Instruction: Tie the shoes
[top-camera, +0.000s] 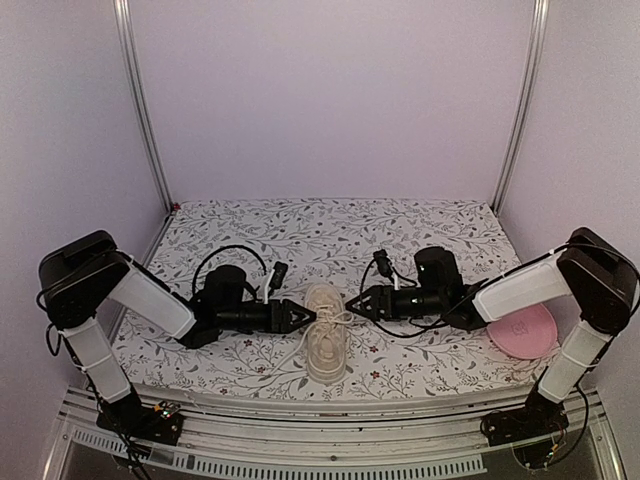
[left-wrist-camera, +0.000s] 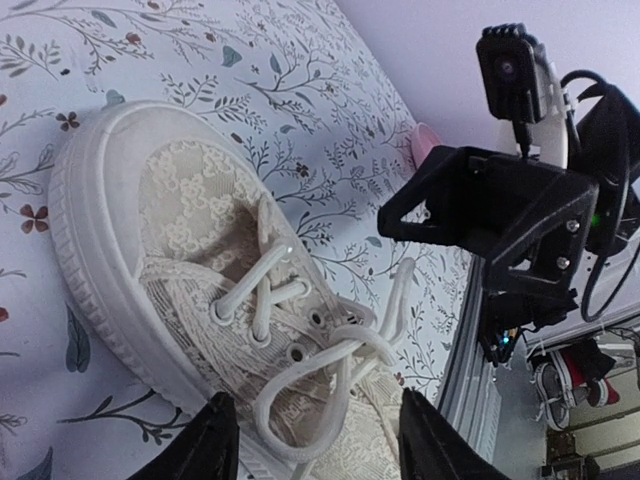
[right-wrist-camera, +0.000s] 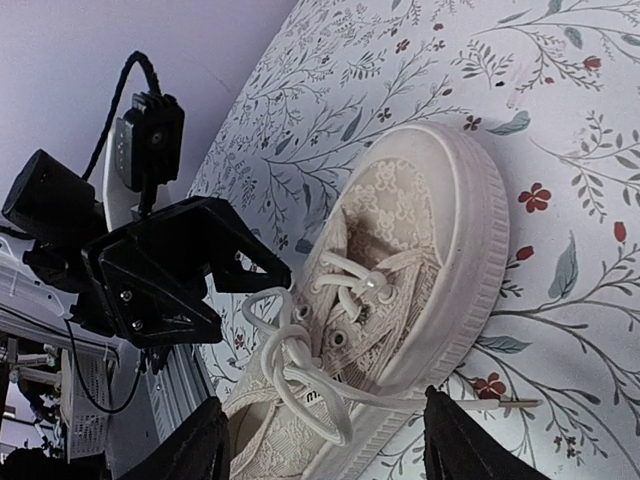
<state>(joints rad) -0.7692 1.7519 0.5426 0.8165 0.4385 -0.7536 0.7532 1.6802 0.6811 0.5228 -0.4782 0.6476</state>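
The cream lace sneaker (top-camera: 325, 345) lies on the floral table between my two grippers, toe pointing away from the arm bases. Its white laces (top-camera: 335, 318) are crossed into a loose knot with loops over the tongue. My left gripper (top-camera: 306, 316) is at the shoe's left side, open and empty; in the left wrist view the gripper (left-wrist-camera: 315, 450) straddles the laces (left-wrist-camera: 330, 350) above the shoe (left-wrist-camera: 190, 250). My right gripper (top-camera: 352, 304) is at the shoe's right side, open and empty; in the right wrist view the gripper (right-wrist-camera: 325, 450) hovers over the shoe (right-wrist-camera: 420, 250) and its laces (right-wrist-camera: 295, 355).
A round pink plate (top-camera: 525, 330) lies at the right, under the right forearm. One lace end (right-wrist-camera: 500, 403) trails off the shoe onto the floral table (top-camera: 300, 230). A metal rail (top-camera: 330, 415) runs along the near edge. White walls enclose the table.
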